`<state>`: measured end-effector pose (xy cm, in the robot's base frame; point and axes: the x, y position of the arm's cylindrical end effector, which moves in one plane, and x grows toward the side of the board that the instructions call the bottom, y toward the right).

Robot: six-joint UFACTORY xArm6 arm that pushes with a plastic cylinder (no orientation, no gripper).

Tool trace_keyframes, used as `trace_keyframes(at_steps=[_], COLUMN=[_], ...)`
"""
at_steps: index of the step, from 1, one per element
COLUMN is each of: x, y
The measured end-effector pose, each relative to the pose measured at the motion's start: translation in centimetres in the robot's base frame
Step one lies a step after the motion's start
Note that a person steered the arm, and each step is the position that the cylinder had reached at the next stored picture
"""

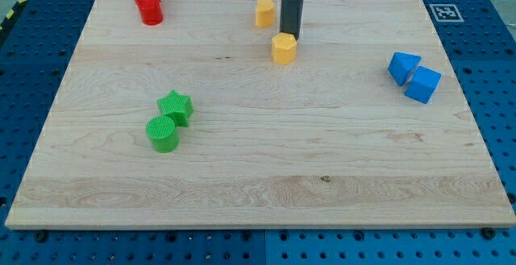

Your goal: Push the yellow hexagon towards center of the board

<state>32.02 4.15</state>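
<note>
The yellow hexagon [284, 48] sits on the wooden board [322, 160] in its upper middle part. My tip [290, 36] stands right behind the hexagon, at its top edge, touching or almost touching it. The dark rod rises straight out of the view's top. A second yellow block [264, 12], shape unclear, stands a little up and to the left of the rod.
A red star with a red cylinder [148, 2] stands at the top left. A green star [176, 107] and a green cylinder [163, 134] stand together at the left centre. Two blue blocks [414, 76] touch at the right edge.
</note>
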Motion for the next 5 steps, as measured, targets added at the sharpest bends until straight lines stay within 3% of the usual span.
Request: trace_keyframes(at_steps=[1, 3, 5], x=[0.2, 6.9, 7.5], y=[-0.5, -0.5, -2.6])
